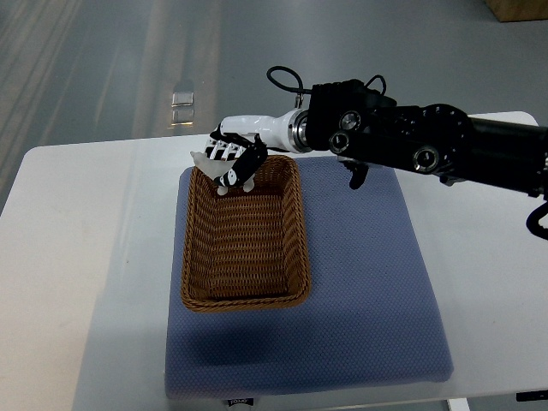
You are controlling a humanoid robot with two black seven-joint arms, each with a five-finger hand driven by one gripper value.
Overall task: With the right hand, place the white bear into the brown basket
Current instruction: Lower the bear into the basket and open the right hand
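The brown wicker basket (245, 282) lies on a blue mat, its long side running away from me, and its inside looks bare. My right arm reaches in from the right edge, with the black-and-white right hand (233, 164) hovering over the basket's far left corner. Its fingers curl around a small white thing, the white bear (202, 160). A pale bit of the bear pokes out to the left of the fingers, and two stubby feet below them; the rest is hidden by the hand. The left arm does not show.
The blue-grey mat (360, 282) covers the middle of a white table (77, 257). Grey floor lies beyond the table's far edge, with a small shiny object (181, 103) on it. A cardboard box corner (518, 8) shows at the top right.
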